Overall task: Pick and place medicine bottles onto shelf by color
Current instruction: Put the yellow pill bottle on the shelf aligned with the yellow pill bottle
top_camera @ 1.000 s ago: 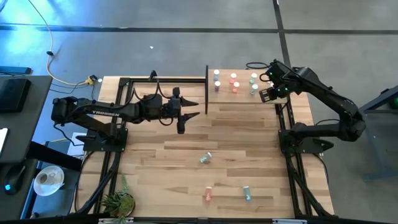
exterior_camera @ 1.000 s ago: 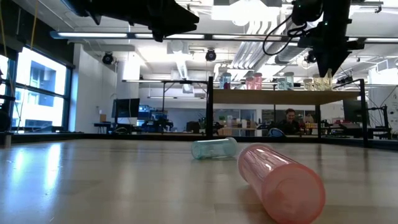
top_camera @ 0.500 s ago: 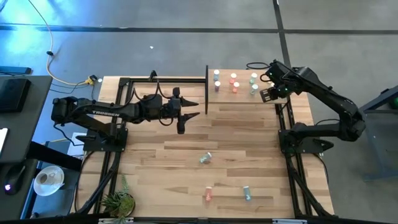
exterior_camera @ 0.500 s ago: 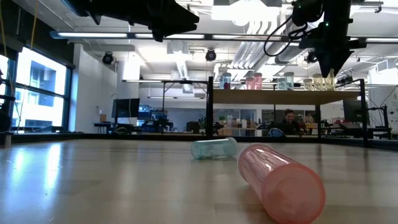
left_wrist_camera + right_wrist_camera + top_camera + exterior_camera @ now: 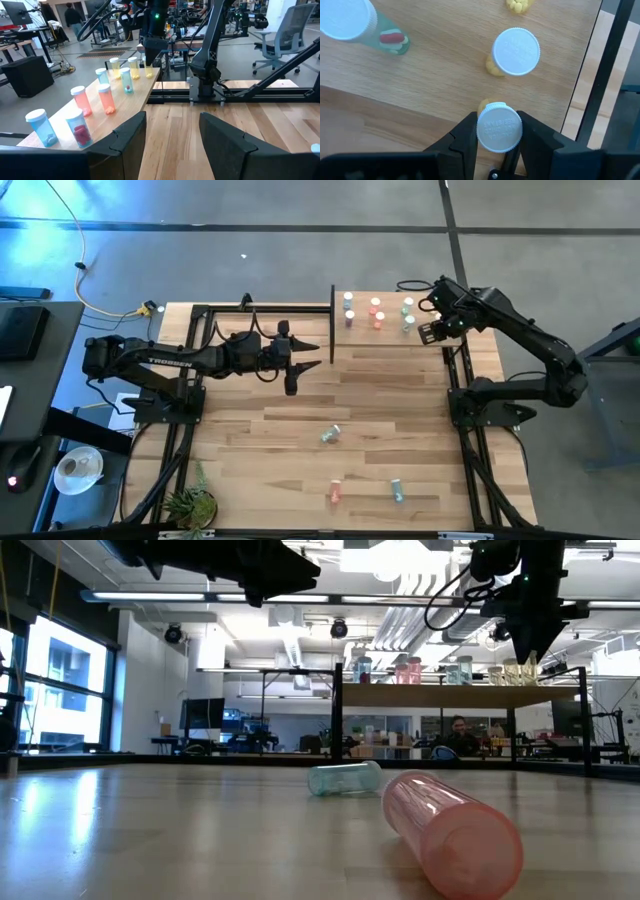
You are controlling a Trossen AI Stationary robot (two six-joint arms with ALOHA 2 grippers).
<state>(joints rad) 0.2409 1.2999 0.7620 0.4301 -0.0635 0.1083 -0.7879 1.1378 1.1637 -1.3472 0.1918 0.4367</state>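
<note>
the yellow bottle (image 5: 499, 128) sits between the fingers of the right gripper (image 5: 498, 134), white cap up, the jaws closed against its sides, directly over the yellow end of the shelf (image 5: 392, 332). in the right wrist view its body is almost hidden under the cap, with another yellow bottle (image 5: 514, 52) standing on the wood just beside it and a green-teal bottle (image 5: 355, 25) further along. my reading is that this is the last part of a placement: the bottle is over its colour group and either just touching down or about to.

against the pictures from a second and half a second ago, very little differs. in the high view the right gripper (image 5: 432, 328) has stayed in place by the shelf's right edge; in the low view it hangs just as high over the row of bottles as it did a second ago. so the arm seems to be settling, not travelling.

three bottles lie on the tabletop (image 5: 250, 440) well apart from the shelf: a teal one (image 5: 331, 434), a pink one (image 5: 335, 493) and another teal one (image 5: 397, 491), so the sorting is not finished.

the left gripper (image 5: 312, 353) waits mid-table beside the shelf's post, fingers apart and empty.
</note>
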